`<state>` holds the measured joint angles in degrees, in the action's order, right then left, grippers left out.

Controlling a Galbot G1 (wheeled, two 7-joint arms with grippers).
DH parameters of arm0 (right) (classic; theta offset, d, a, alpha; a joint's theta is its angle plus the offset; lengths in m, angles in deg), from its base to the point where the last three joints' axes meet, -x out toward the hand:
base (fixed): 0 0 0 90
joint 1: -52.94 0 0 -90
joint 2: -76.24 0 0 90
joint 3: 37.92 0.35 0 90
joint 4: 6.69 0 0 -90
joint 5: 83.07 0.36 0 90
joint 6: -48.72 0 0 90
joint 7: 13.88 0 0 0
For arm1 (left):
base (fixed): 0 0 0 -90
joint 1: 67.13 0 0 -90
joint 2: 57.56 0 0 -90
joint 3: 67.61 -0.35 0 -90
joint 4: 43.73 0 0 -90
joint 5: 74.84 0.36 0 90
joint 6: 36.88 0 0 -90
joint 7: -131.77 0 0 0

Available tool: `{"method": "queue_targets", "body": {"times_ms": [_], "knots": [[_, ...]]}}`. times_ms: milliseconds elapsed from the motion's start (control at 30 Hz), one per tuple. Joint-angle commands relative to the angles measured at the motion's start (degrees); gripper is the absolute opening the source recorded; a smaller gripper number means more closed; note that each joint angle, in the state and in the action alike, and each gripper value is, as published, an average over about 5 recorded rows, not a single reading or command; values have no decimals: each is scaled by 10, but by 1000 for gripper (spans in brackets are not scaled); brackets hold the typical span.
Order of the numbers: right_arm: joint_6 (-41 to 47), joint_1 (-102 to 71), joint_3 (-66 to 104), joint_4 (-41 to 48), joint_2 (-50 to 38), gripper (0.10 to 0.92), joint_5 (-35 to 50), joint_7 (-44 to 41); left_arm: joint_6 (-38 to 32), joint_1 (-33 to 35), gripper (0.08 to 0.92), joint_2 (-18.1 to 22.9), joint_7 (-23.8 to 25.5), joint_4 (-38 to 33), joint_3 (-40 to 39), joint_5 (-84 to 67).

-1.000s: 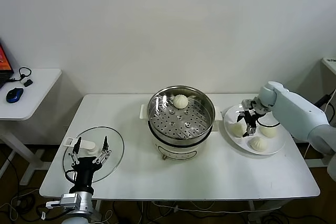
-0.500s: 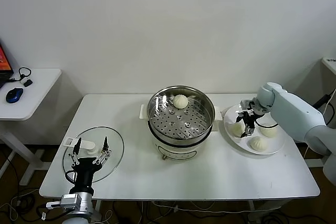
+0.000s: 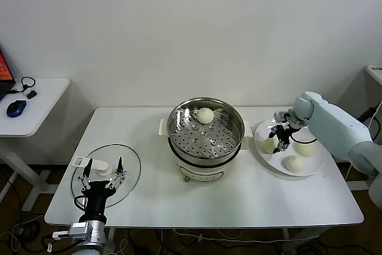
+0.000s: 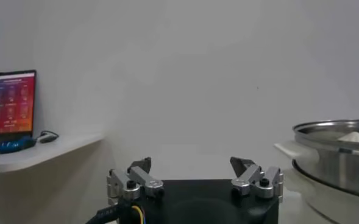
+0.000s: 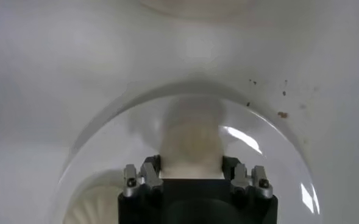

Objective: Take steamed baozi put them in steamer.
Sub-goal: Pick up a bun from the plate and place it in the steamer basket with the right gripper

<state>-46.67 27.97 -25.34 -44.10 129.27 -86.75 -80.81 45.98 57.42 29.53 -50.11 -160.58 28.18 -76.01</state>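
The steamer (image 3: 206, 132) stands mid-table with one baozi (image 3: 205, 114) on its perforated tray; the left wrist view shows the steamer (image 4: 337, 155) and that bun (image 4: 357, 137) too. Three baozi lie on the white plate (image 3: 316, 168) at the right: one (image 3: 269, 146) under my right gripper, two others (image 3: 306, 148) (image 3: 293, 163) beside it. My right gripper (image 3: 280, 138) is down at the plate, its jaws closed against the sides of the left bun (image 5: 190, 131), seen in the right wrist view (image 5: 191, 164). My left gripper (image 3: 104, 166) (image 4: 190, 161) is open and empty at the front left.
A round glass lid (image 3: 128, 168) lies flat at the table's front left, behind my left gripper. A side table (image 3: 30, 108) with a blue mouse (image 3: 17, 107) stands at the far left. The table's front edge runs well below the plate.
My right gripper has shifted slightly up and back over the plate's left bun. The left arm has barely moved.
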Motion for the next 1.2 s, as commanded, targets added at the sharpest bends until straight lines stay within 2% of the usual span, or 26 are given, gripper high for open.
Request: {"method": "queue_targets", "body": {"times_ms": [33,633,967,1200], "knots": [[2,76,-53,-32,-16,653,45,-8,0,0,823,1,-1,-6,0,0],[59,356,-261,-194,-43,653,262,-28,0,-3,823,3,-3,-10,-12,11],[103,411,-299,-252,17,653,340,-23,0,-5,823,4,-4,-17,-18,21],[138,389,-300,-259,84,653,355,-6,0,-8,823,7,-12,-22,-26,25]]}}
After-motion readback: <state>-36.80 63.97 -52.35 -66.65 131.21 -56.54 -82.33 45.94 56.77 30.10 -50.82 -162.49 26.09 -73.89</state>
